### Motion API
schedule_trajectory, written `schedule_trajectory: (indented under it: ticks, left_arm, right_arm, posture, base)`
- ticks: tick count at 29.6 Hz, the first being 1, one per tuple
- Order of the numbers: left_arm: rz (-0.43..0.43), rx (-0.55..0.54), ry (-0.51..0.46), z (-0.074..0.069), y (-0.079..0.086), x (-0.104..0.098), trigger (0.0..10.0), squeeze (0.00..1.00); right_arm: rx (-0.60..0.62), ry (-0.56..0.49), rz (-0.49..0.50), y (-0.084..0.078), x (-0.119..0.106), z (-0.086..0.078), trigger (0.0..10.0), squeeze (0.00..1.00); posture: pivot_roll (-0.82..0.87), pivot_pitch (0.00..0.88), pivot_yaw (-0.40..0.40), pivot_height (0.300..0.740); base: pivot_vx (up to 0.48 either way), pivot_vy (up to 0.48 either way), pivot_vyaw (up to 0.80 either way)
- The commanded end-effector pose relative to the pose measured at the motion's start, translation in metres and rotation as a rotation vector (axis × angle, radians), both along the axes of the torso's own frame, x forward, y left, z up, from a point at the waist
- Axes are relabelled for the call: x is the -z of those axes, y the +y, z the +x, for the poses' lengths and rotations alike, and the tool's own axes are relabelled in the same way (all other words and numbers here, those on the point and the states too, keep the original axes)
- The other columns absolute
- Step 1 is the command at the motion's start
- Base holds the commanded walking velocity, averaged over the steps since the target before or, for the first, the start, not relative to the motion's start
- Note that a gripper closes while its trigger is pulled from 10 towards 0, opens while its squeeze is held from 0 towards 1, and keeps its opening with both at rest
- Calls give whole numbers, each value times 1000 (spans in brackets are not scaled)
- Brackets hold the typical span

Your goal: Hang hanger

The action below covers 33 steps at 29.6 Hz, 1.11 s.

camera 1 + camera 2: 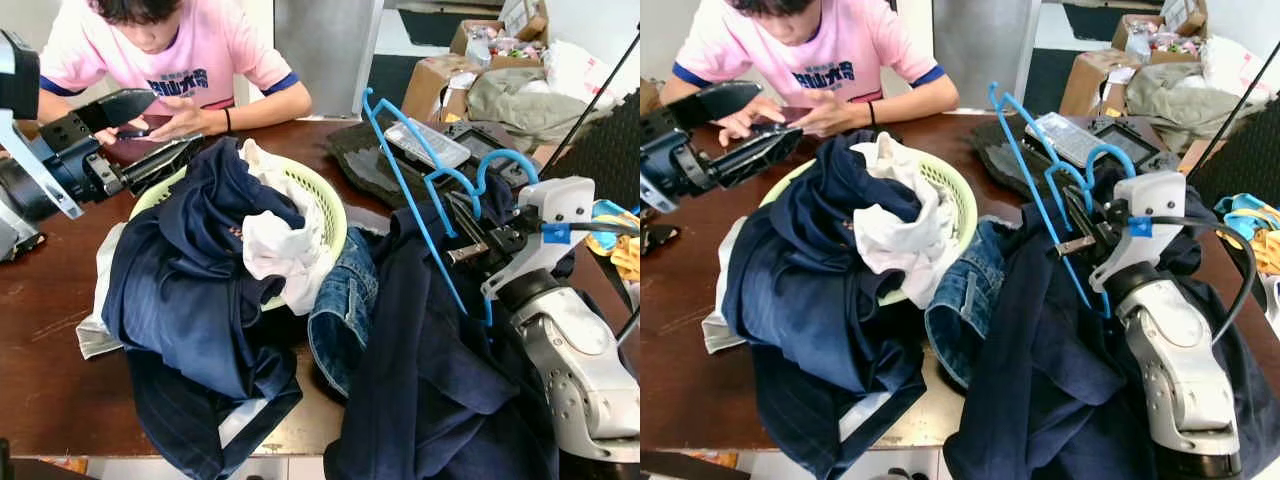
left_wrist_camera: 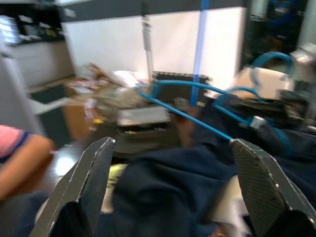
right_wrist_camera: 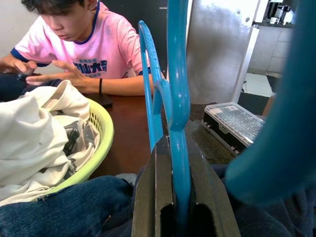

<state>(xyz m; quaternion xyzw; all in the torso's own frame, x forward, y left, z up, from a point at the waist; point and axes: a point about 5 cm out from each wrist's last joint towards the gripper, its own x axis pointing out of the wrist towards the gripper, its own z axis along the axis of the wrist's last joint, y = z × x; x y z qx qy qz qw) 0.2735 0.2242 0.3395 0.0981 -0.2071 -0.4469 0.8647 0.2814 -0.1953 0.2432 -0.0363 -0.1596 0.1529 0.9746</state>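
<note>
- The right gripper (image 1: 478, 243) is clamped on the blue hanger (image 1: 420, 190), held over dark clothes on the surface (image 1: 40, 330).
- The left gripper (image 2: 180, 185) is wide open, empty.
- Judged step: hanger in hand; next needs a garment or rail.

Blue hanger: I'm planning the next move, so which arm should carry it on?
Right. The right claw is already shut on the blue hanger above the dark garment. The left claw hovers open over the green basket.
</note>
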Motion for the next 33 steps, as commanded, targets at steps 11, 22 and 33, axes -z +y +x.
schedule_trajectory:
  ticks: [11,22,33]
  left_arm:
    - [282,-131,56,22,9,24,10000,0]
    - [343,-165,63,32,5,32,0,0]
    - [370,-146,31,33,0,27,0,0]
  right_arm:
    - [10,8,2,-3,2,-3,10000,0]
    - [20,5,2,-5,2,-4,10000,0]
    - [30,-2,4,-7,0,-3,10000,0]
  posture:
    - [112,197,-30,740]
    - [106,202,-24,740]
    - [110,204,-21,740]
  base:
    - [0,0,0]
    - [0,0,0]
    - [0,0,0]
